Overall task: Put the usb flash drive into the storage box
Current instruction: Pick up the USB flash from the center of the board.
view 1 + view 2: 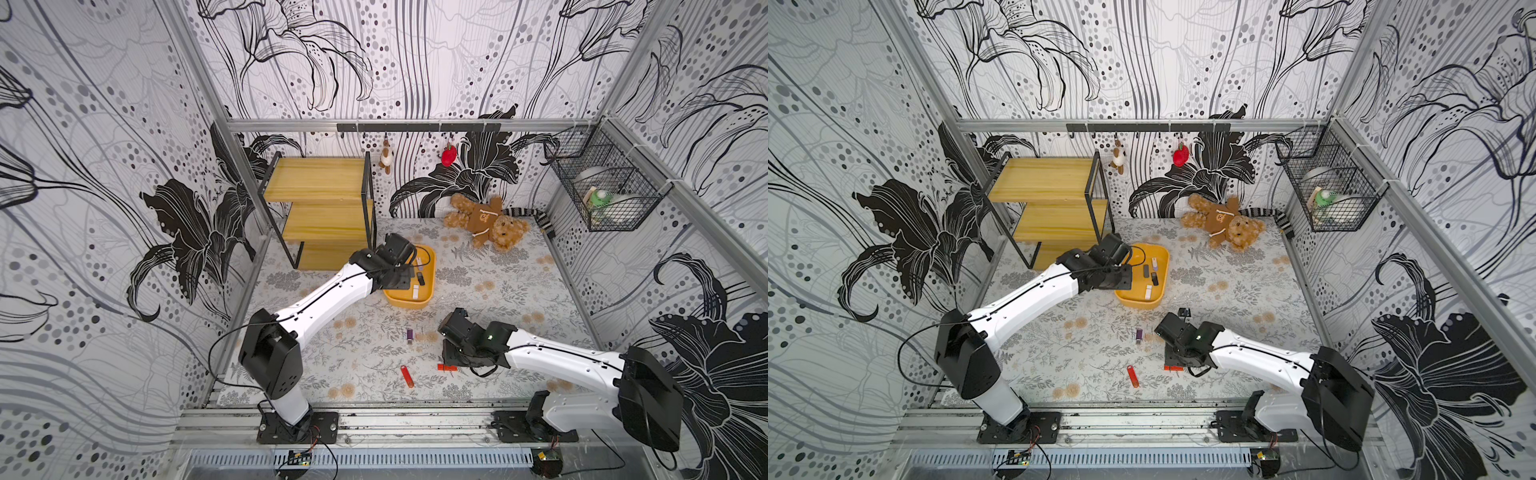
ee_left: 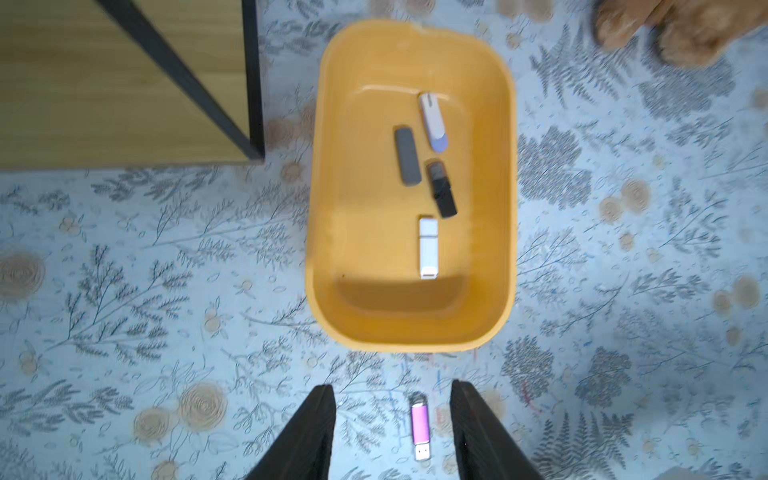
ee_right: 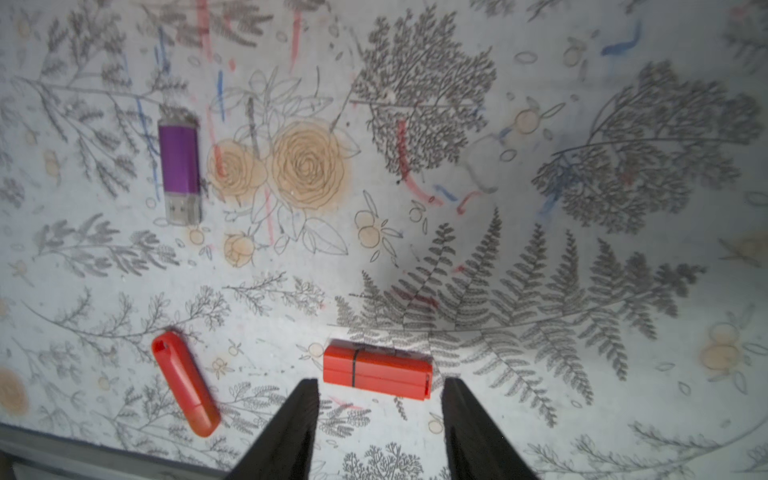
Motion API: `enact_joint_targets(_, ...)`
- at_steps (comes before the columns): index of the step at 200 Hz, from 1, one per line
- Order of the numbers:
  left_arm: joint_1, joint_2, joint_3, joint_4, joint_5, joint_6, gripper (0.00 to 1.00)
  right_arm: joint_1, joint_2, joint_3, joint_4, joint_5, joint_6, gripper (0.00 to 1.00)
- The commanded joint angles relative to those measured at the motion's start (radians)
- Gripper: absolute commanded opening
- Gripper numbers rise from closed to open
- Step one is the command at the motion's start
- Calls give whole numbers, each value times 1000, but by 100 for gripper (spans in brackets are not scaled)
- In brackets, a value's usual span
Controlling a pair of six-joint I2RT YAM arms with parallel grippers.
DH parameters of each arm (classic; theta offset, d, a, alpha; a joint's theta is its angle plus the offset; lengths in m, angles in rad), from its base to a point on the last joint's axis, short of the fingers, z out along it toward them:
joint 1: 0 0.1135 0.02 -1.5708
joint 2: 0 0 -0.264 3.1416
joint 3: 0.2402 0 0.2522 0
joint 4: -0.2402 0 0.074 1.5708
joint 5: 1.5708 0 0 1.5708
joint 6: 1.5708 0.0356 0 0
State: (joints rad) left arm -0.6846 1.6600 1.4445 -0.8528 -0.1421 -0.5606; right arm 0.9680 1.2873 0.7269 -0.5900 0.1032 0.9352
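Observation:
The yellow-orange storage box (image 1: 428,291) (image 1: 1163,266) (image 2: 332,187) stands mid-table with several flash drives inside. My left gripper (image 2: 392,386) hangs open and empty near the box's front edge. A purple flash drive (image 1: 409,335) (image 1: 1138,335) (image 2: 419,426) (image 3: 179,164) lies untouched on the cloth in front of the box. An orange-red block-shaped flash drive (image 1: 446,367) (image 3: 376,370) lies just off the tips of my open right gripper (image 3: 380,381), apart from both fingers. A red rounded flash drive (image 1: 407,376) (image 1: 1133,376) (image 3: 185,382) lies to its left.
A wooden shelf rack (image 1: 324,208) stands behind and left of the box, and a teddy bear (image 1: 486,222) lies at the back right. A black wire basket (image 1: 606,183) hangs on the right wall. Small toys (image 1: 449,154) hang from the back rail.

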Motion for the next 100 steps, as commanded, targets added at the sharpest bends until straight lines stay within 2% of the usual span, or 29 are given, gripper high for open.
enact_joint_targets(1, -24, -70, -117, 17, -19, -62, 51, 3, 10, -28, 22, -10, 5, 58)
enact_joint_targets(43, -28, -170, -258, 34, -17, -105, 51, 4, 86, -4, 88, -22, -48, 63)
enact_joint_targets(100, -35, -213, -307, 26, -19, -121, 51, 4, 145, 4, 117, -49, -78, 66)
